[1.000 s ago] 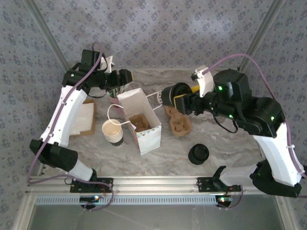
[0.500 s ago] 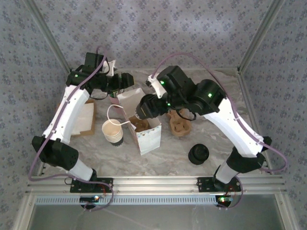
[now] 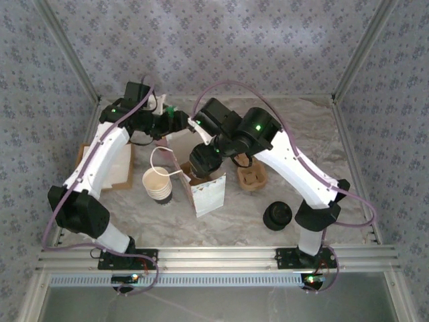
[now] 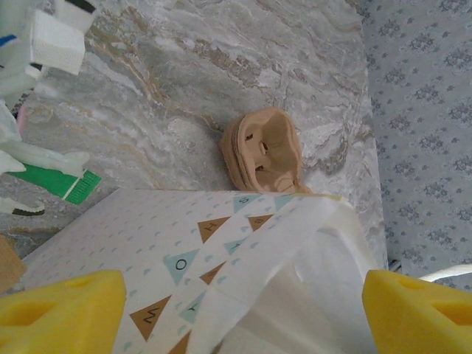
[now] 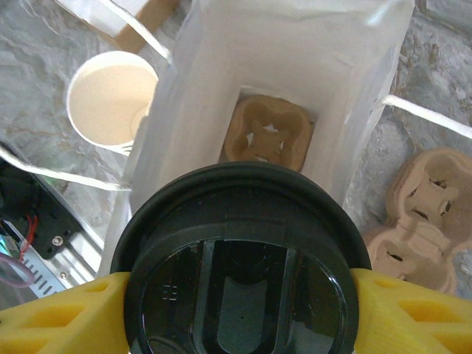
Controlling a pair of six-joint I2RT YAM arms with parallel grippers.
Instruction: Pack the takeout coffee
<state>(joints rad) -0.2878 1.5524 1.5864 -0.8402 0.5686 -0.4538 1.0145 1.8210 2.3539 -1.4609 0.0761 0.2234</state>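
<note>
Since a second ago the left gripper (image 4: 243,310) has edged in at the far rim of the bag (image 3: 209,194), while the right gripper (image 5: 240,295) has swung over its mouth. The left stands open astride that rim; the right clamps the takeout coffee (image 5: 240,236) at its lid, above the carrier (image 5: 269,136) inside. Best lowered straight, centred on a carrier socket, clear of the walls.

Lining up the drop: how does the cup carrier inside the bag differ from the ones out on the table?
The bagged carrier looks like one piece, flat on the floor of the bag; the loose carriers are a slightly offset stack on the table. The first is walled in; the stack lies in the open beside the bag. Both are brown moulded pulp with cup pockets.
</note>
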